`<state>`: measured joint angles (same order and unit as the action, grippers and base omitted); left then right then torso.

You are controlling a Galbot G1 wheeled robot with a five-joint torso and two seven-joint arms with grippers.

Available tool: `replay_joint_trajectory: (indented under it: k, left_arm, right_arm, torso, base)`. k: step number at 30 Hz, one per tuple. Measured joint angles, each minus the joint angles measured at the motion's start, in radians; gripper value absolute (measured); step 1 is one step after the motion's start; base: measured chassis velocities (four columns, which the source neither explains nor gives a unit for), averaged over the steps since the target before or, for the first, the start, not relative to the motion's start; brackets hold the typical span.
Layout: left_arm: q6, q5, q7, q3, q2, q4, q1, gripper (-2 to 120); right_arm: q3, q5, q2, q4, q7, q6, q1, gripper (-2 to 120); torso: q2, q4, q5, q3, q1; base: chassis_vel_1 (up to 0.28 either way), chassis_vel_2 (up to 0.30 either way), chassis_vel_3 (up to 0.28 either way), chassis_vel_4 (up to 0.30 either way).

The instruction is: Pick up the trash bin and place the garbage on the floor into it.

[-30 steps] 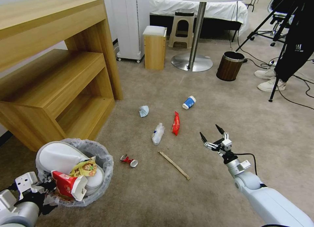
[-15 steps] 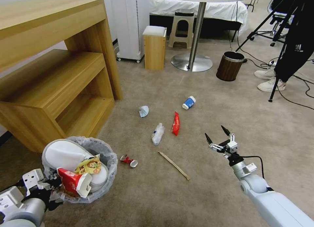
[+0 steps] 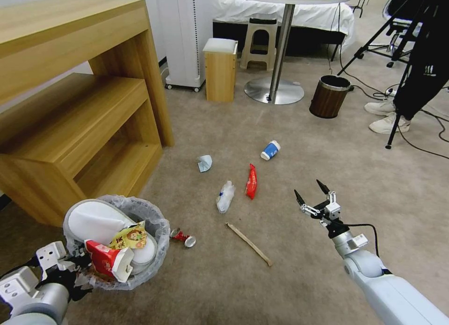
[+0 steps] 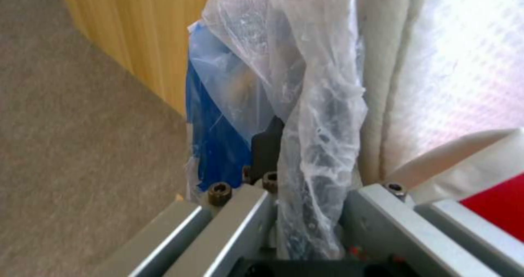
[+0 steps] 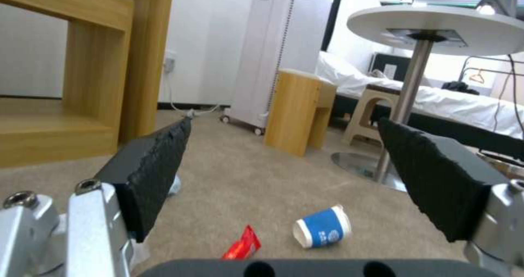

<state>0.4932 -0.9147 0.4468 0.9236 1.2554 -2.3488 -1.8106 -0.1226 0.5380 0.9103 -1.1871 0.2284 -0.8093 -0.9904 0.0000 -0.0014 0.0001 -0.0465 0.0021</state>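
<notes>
Still six bits of garbage on the floor (image 3: pixel 290 142): 1 blue cup (image 3: pixel 271 150), 1 red wrapper (image 3: pixel 251 181), 1 crushed bottle (image 3: pixel 225 196), 1 tissue (image 3: pixel 204 163), 1 red can (image 3: pixel 183 237), 1 wooden stick (image 3: pixel 249 243).

One trash bin (image 3: pixel 161 229) (slippers, carton, packet inside) is pinched at its bagged rim by the left gripper (image 3: pixel 77 264), lower left.

Right gripper (image 3: pixel 312 194) hovers w/ fingers spread wide, empty, right of the wrapper.

Vs. earlier, the right gripper has pulled back slightly and the bin sits a bit further right.
</notes>
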Motion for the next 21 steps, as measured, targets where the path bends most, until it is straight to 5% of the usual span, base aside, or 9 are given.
replay_joint_trajectory:
  k: [21]
  left_arm:
    - [-0.012,0.009,-0.001,-0.013,0.002,0.002,0.001,0]
  right_arm:
    - [0.009,-0.001,0.001,-0.016,-0.005,0.0,-0.003,89]
  torso:
    - [0.0,-0.0003,-0.0002,0.0,0.0]
  base:
    - [-0.08,0.084,0.077,-0.079]
